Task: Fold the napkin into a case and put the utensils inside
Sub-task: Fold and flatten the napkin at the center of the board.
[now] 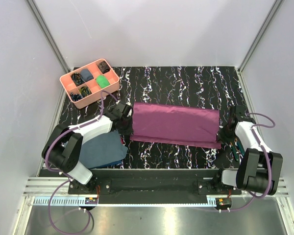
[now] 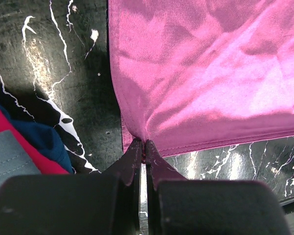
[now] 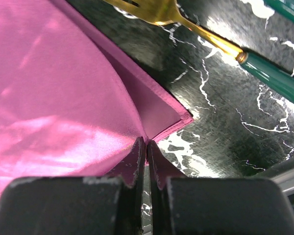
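The plum-purple napkin (image 1: pixel 176 122) lies across the middle of the table as a wide rectangle, folded over in two layers. My left gripper (image 1: pixel 130 129) is shut on its near left corner (image 2: pixel 145 143), and the cloth (image 2: pixel 201 73) puckers at the fingertips. At the near right corner my right gripper (image 1: pixel 220 133) is shut too (image 3: pixel 146 141), with both layers of the napkin (image 3: pixel 54 98) meeting at its tips. The utensils (image 1: pixel 235 148) lie just right of the napkin; a golden fork (image 3: pixel 157 10) with a dark green handle (image 3: pixel 274 76) shows there. No case is in view.
A pink compartment tray (image 1: pixel 90 82) with small items stands at the back left. A slate-blue cloth (image 1: pixel 103 149) and a red cloth (image 2: pixel 10 134) lie under my left arm at the near left. White walls close in the table on three sides.
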`<state>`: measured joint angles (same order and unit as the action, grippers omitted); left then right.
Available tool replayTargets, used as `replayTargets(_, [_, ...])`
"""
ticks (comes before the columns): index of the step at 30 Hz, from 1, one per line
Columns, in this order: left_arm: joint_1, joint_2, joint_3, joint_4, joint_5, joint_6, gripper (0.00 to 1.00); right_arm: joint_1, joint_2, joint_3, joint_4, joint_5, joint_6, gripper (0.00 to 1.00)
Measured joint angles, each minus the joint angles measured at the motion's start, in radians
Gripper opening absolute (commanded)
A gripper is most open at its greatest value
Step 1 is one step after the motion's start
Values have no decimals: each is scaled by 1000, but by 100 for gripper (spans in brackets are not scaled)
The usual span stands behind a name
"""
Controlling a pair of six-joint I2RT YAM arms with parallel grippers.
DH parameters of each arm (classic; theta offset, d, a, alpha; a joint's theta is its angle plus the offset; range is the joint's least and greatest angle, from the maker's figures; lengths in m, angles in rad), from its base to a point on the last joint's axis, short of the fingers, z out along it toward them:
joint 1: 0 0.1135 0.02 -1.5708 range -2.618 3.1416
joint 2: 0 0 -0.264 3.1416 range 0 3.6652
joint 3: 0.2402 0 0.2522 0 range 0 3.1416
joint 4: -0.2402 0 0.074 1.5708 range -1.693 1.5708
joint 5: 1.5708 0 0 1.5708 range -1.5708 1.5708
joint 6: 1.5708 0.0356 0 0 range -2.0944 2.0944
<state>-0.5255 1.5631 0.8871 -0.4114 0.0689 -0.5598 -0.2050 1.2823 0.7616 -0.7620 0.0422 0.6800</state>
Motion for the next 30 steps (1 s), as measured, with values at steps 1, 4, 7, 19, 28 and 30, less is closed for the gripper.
replayTargets(1, [0, 1, 0, 2, 0, 0, 0, 0, 11, -6, 0, 0, 5, 2])
replayTargets(4, [0, 9, 0, 3, 0, 1, 0, 0, 61, -16, 6, 0, 11, 2])
replayTargets(7, [0, 16, 0, 3, 0, 1, 0, 0, 105, -23, 18, 0, 14, 3])
replayTargets(19, [0, 17, -1, 13, 3, 4, 21, 0, 103, -52, 59, 10, 21, 25])
replayTargets(28, [3, -53, -16, -28, -5, 20, 46, -5, -26, -52, 57, -11, -11, 100])
replayTargets(30, [4, -101, -10, -48, -4, 21, 46, -5, -108, -50, 54, -21, -16, 100])
